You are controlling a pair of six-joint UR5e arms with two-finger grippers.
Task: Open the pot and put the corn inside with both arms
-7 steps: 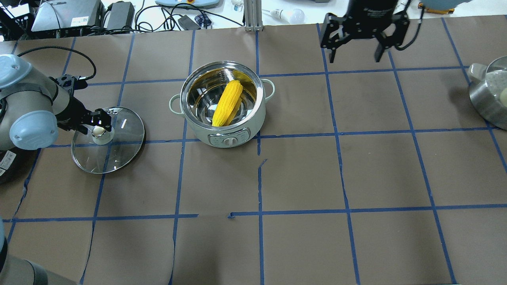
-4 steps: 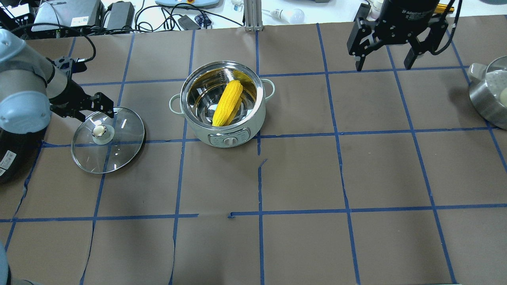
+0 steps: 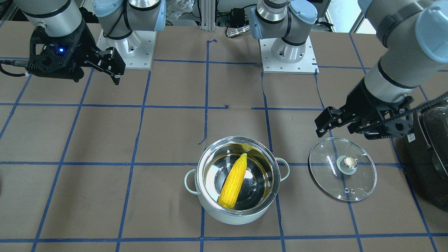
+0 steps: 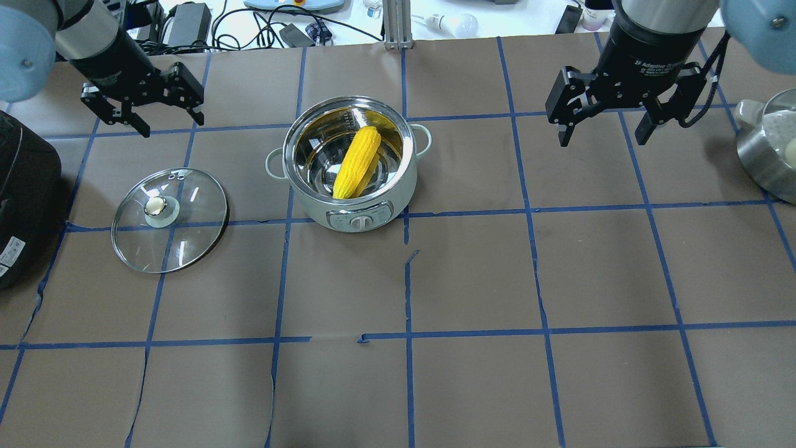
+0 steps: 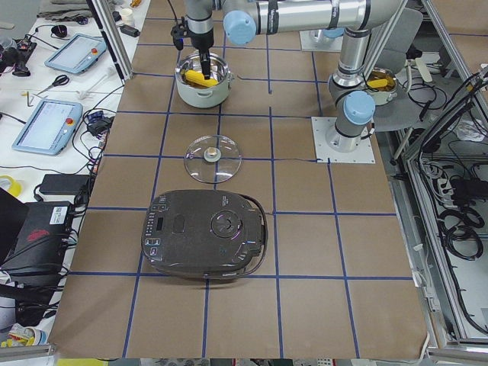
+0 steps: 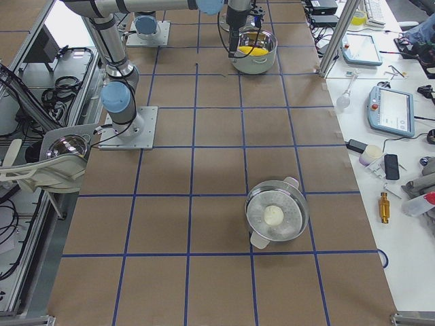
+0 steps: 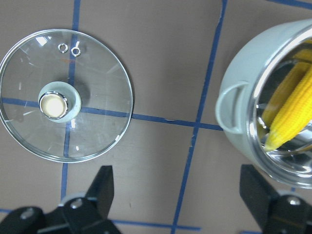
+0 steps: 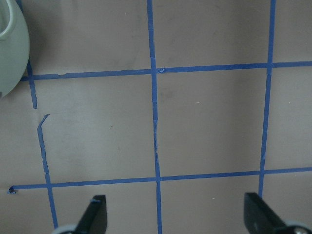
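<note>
The mint-green pot (image 4: 348,214) stands open at centre, also in the front view (image 3: 231,215). The yellow corn (image 4: 357,162) lies slanted inside it (image 3: 233,187). The glass lid (image 4: 186,239) lies flat on the table left of the pot, knob up. My left gripper (image 4: 174,126) is open and empty, in the air beyond the lid; its wrist view (image 7: 176,180) shows the lid (image 7: 97,122) and the pot with corn (image 7: 287,117). My right gripper (image 4: 602,140) is open and empty, in the air right of the pot (image 8: 175,202).
A large black appliance (image 4: 25,186) sits at the left table edge, close to the lid. A steel pot with a pale round thing inside (image 4: 768,162) sits at the right edge. Cables and devices (image 4: 186,25) lie beyond the far edge.
My left gripper has left the lid's knob and drawn back, up and away toward the far left. My right gripper has shifted right and a little nearer. Lid, pot and corn have not moved.
</note>
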